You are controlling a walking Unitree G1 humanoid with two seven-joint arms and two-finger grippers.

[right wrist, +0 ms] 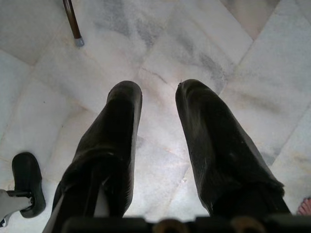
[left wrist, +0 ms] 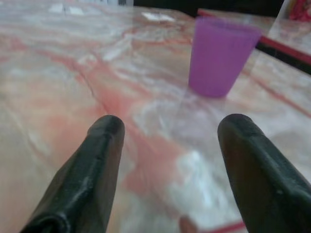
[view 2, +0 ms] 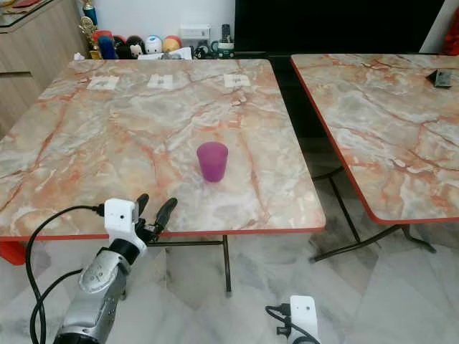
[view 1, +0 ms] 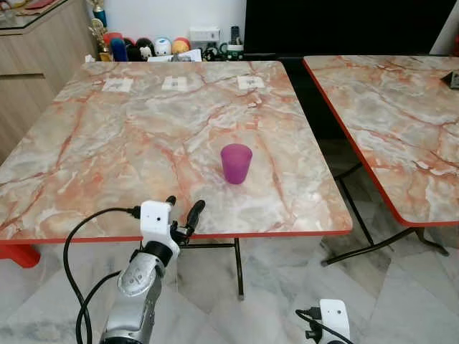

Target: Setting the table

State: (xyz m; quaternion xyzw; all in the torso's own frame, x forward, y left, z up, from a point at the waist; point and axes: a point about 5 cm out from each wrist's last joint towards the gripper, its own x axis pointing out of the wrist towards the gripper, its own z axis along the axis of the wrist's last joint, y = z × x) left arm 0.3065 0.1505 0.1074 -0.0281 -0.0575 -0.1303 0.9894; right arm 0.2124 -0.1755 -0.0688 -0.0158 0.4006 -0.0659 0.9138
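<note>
purple cup (view 1: 236, 163) stood upright, mouth up, just right of centre frame on the marble-patterned worktop (view 1: 107, 143), well back from the red near edge. it looked empty as far as the rim showed. left hand (view 1: 182, 211) sat at lower left of centre, at the worktop's near edge, two black fingers (left wrist: 92, 174) spread wide with nothing between them; in the left wrist view the cup lay ahead and off to one side of the gap, not yet lined up. right hand (right wrist: 158, 141) hung low at the bottom right of the frame, pointed at the pale tiled floor (right wrist: 204, 43), fingers apart a moderate way and holding nothing. second worktop (view 1: 401, 122) at right of frame, separated by a gap. small white cards (view 1: 176, 83) lay along the far edge, upper frame. judgement on handling: cup appeared to be thin moulded plastic, so likely light, fairly rigid, smooth-walled and easy to tip or skid if nudged. it tapers toward the base, so a grip at mid-height or slightly above, fingers on opposite sides of the wall, should resist slipping downward. squeeze gently; the wall may flex.
</note>
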